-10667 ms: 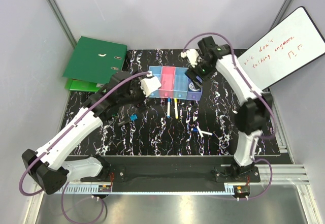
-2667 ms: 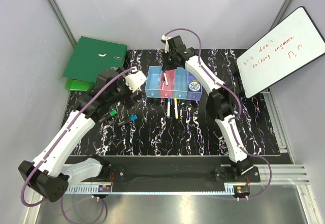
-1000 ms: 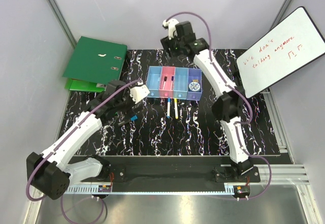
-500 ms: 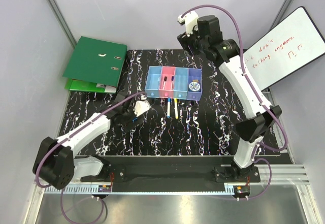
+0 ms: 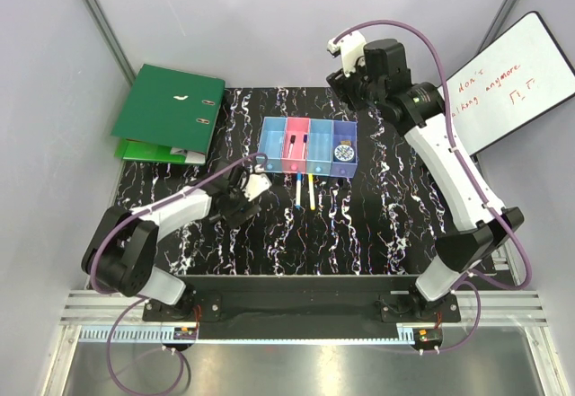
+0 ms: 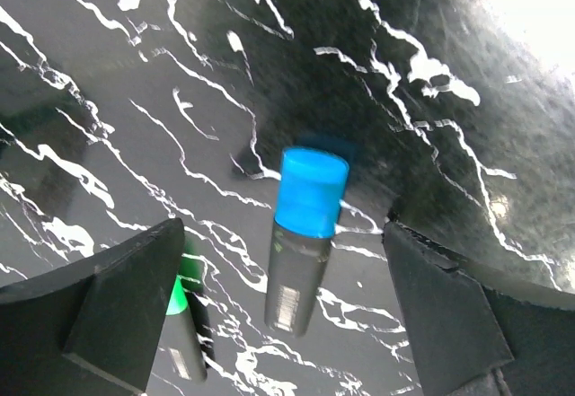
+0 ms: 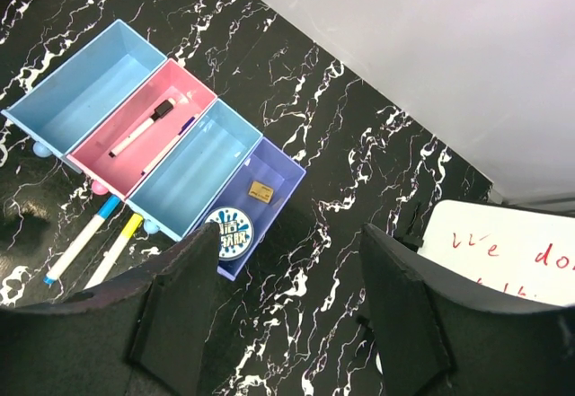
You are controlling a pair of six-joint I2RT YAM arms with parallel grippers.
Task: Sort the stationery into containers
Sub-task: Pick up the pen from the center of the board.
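Observation:
My left gripper (image 5: 241, 197) is low over the table, open, its fingers on either side of a dark marker with a blue cap (image 6: 301, 234); they are not touching it. A green-capped marker (image 6: 182, 311) lies beside the left finger. The four joined bins (image 5: 272, 136) stand mid-table. The pink bin (image 7: 193, 100) holds a white black-capped marker (image 7: 139, 128) and a thin blue pen. The violet bin (image 7: 286, 173) holds a round blue-white disc (image 7: 231, 232) and a small tan piece. My right gripper (image 5: 346, 77) is open, empty, high behind the bins.
A blue-tipped white pen (image 5: 297, 189) and a yellow pen (image 5: 311, 191) lie just in front of the bins. The green ring binder (image 5: 171, 109) is at the back left. The whiteboard (image 5: 503, 91) leans at the back right.
My left gripper has come down and to the front over the blue-capped marker. My right arm has risen, away from the bins, still empty.

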